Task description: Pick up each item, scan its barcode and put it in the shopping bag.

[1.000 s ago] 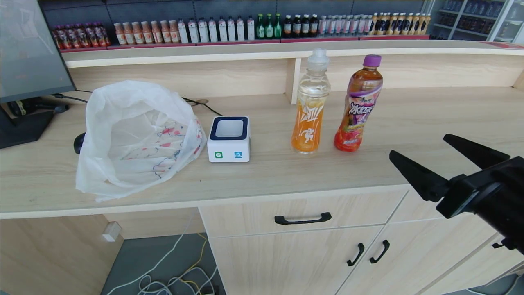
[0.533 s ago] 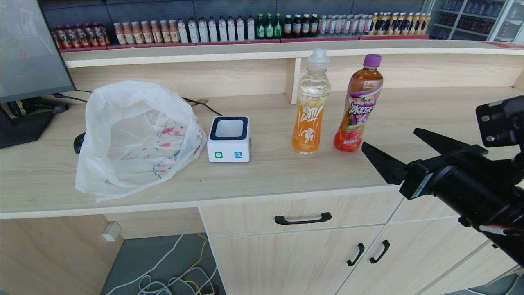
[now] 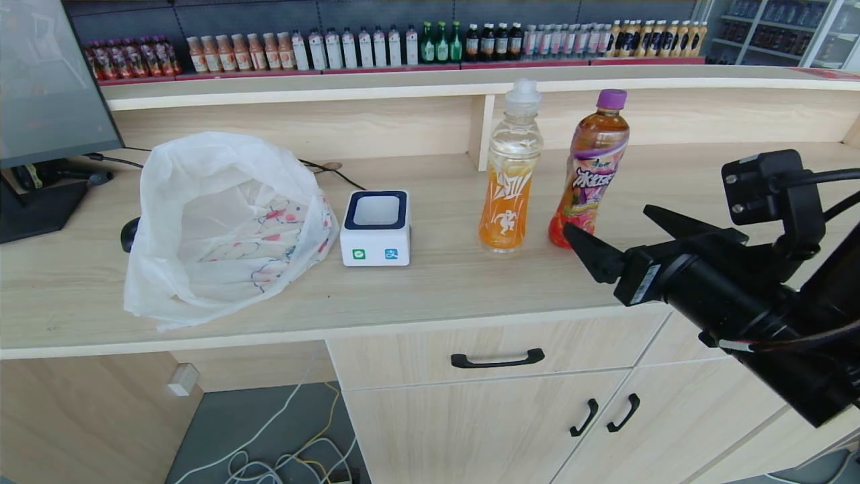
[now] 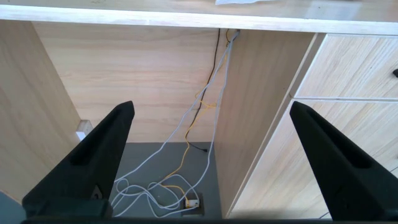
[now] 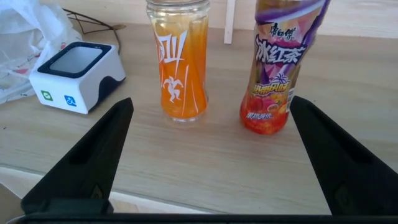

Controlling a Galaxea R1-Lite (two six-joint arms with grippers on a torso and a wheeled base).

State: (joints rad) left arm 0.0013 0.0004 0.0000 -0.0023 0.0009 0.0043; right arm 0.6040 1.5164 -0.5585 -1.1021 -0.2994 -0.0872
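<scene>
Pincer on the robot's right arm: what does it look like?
The right pincer is matte black: two long, wedge-shaped fingers tapering to points, on a round black barrel with a small white label. A boxy black camera mount with screws sits above, trailing a black cable.

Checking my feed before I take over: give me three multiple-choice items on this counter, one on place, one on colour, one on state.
1. Where is the scanner?
A) between the shopping bag and the orange bottle
B) inside the bag
C) right of both bottles

2. What colour is the tea bottle cap?
A) white
B) purple
C) green

3. What state is the right end effector in?
A) shut on a bottle
B) shut on the bag
C) open, empty

Answers:
1 A, bag and orange bottle flank it.
2 B, the head view shows it purple.
3 C, its jaws stand apart, short of the tea bottle.
</scene>
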